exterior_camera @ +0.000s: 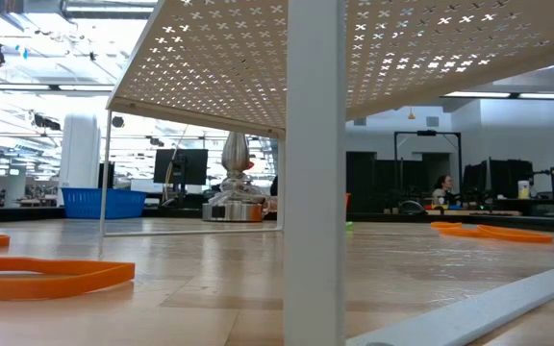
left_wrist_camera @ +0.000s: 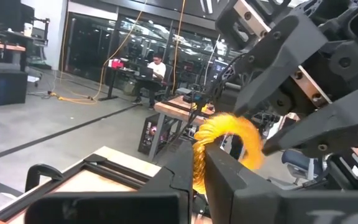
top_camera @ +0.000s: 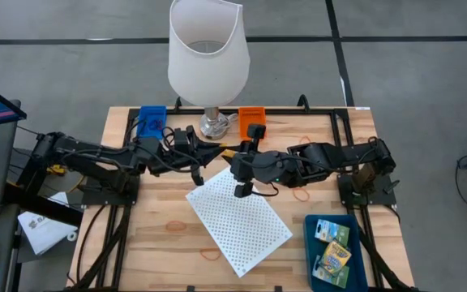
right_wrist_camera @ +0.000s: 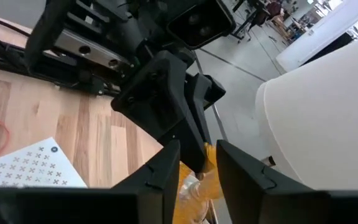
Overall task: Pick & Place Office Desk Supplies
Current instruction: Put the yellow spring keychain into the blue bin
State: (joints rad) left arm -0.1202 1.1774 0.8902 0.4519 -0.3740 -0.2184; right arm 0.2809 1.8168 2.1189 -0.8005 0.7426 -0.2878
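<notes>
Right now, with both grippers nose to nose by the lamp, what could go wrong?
1. The yellow-orange band is pinched only at the tips of the left gripper. The right gripper, open around it, could snag it when pulling back.
2. Both grippers sit close to the lamp; a wide swing could knock it.

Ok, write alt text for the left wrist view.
The left gripper, shut on a yellow rubber band, holds it up to the right gripper, whose dark fingers stand open on either side of the loop. Behind, a person sits at a desk.
</notes>
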